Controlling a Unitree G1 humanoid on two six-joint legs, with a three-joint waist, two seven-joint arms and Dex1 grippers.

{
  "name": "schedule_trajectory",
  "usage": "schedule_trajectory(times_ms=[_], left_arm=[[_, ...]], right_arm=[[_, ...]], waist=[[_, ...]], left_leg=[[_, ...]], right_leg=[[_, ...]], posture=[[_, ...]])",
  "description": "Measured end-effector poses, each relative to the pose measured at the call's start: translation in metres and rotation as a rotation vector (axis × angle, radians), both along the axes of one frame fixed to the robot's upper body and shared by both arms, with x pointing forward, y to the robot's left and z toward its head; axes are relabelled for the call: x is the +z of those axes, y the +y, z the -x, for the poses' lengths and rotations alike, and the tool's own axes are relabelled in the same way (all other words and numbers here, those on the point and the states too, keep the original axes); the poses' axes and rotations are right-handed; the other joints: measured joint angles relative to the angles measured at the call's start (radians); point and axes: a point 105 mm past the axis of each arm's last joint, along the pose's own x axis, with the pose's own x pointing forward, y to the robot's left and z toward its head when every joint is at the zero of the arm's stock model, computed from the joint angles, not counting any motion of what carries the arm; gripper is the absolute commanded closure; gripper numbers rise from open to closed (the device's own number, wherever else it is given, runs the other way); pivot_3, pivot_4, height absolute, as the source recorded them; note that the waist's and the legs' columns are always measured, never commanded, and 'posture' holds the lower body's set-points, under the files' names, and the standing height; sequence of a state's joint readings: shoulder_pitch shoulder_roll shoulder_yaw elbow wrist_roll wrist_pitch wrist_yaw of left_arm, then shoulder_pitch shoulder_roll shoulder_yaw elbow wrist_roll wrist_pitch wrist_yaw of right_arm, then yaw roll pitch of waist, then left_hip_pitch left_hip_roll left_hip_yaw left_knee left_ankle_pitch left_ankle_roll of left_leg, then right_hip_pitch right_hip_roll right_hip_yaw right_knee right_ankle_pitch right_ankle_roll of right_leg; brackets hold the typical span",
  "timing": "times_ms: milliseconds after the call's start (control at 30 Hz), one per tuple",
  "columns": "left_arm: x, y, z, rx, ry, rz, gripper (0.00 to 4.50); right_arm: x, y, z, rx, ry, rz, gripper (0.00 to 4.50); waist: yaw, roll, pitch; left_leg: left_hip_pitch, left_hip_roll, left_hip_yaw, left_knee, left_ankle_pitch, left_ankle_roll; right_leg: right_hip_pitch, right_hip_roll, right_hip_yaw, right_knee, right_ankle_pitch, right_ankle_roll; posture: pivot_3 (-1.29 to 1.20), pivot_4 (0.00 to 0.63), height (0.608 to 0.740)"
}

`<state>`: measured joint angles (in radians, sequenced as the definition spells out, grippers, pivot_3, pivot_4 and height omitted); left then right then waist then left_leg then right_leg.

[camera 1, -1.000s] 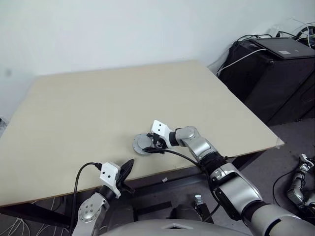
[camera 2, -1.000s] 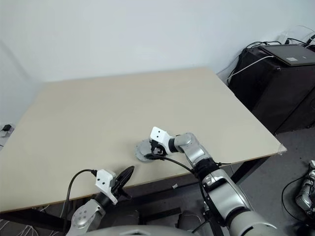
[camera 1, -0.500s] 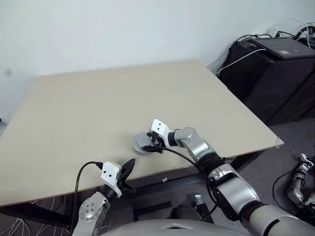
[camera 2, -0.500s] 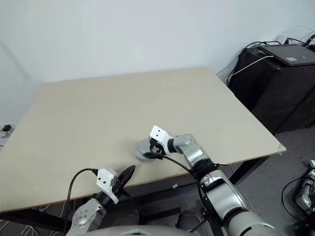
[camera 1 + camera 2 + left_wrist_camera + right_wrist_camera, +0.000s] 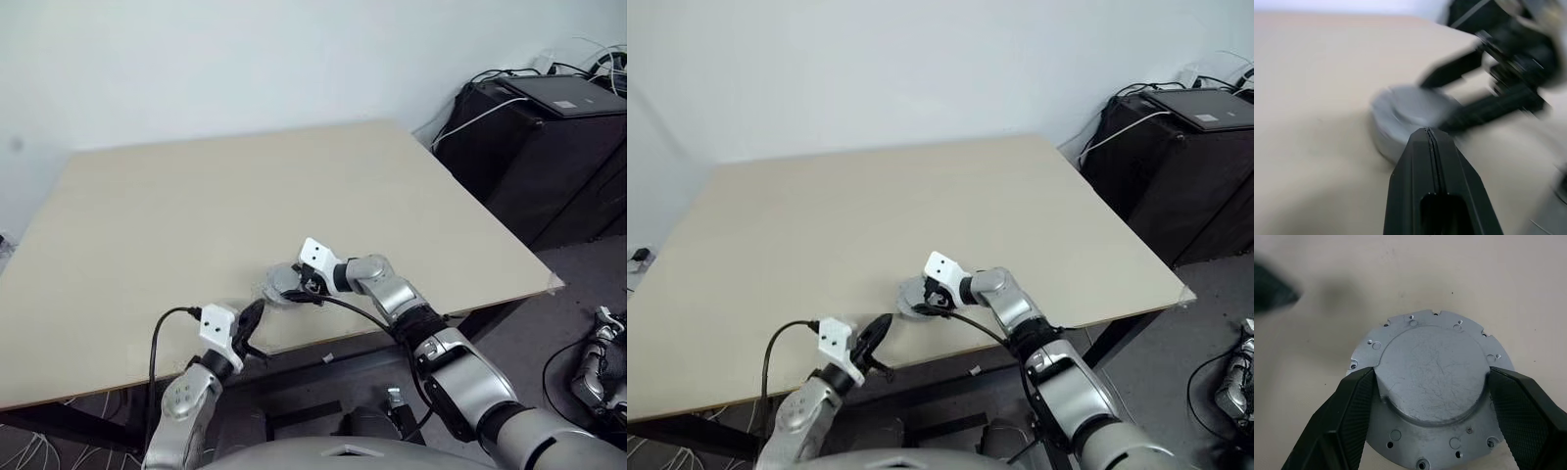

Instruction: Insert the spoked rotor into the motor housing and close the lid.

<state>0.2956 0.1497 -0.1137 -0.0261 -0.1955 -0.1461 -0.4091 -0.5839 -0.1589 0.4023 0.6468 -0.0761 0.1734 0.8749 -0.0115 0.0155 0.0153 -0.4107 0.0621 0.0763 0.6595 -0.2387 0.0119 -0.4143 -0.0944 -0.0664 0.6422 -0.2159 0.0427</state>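
The lid (image 5: 1430, 367) lies flat on the motor housing near the table's front edge, smooth grey face with the raised centre up. My right gripper (image 5: 1431, 377) straddles it, one black finger pressed against each side of the raised centre, so it is shut on the lid (image 5: 277, 284). My left gripper (image 5: 255, 313) is shut, its joined fingertips (image 5: 1427, 133) pointing at the lid's (image 5: 1405, 105) near-left rim, a short way off. The spoked rotor is hidden.
The beige table (image 5: 196, 196) stretches wide behind the lid to a white wall. A black cabinet (image 5: 549, 137) with cables stands on the floor past the table's right corner. The table's front edge runs just under my left gripper.
My left gripper has moved forward and up over the table's front edge, closer to the lid. The right gripper and the lid have stayed in place.
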Motion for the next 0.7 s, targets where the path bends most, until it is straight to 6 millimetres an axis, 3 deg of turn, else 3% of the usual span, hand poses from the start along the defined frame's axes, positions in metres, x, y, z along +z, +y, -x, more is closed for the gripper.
schedule_trajectory(times_ms=[200,367,533,700], left_arm=[[0.005,0.013,-0.028,0.105,0.025,-0.042,4.50],[0.004,0.021,-0.057,0.102,0.199,0.029,4.50],[0.004,0.008,-0.064,-0.021,0.375,0.218,4.50],[0.002,0.004,-0.065,-0.113,0.489,0.266,4.50]], right_arm=[[0.001,0.001,0.002,0.003,-0.007,-0.005,1.17],[0.001,0.001,0.001,-0.001,-0.011,-0.005,1.17],[0.002,0.002,0.001,0.002,-0.014,-0.008,1.17],[0.003,0.002,0.001,0.001,-0.015,-0.008,1.17]], waist=[[0.000,-0.001,0.000],[-0.001,-0.002,0.001],[-0.004,-0.005,0.002],[-0.005,-0.007,0.003]], left_leg=[[0.000,-0.001,0.001,0.000,0.000,0.000],[0.000,-0.001,-0.001,0.000,0.000,0.000],[0.000,-0.001,-0.001,0.001,0.001,0.000],[0.000,-0.001,-0.002,0.001,0.001,-0.001]], right_leg=[[0.000,0.001,0.000,0.000,0.000,0.000],[0.002,0.003,-0.001,0.001,0.000,0.000],[0.003,0.003,-0.001,0.000,0.000,0.000],[0.003,0.004,-0.001,0.000,0.000,0.000]], posture=[[0.00,0.000,0.740],[0.00,0.000,0.740],[0.00,0.000,0.740],[0.00,0.000,0.740]])
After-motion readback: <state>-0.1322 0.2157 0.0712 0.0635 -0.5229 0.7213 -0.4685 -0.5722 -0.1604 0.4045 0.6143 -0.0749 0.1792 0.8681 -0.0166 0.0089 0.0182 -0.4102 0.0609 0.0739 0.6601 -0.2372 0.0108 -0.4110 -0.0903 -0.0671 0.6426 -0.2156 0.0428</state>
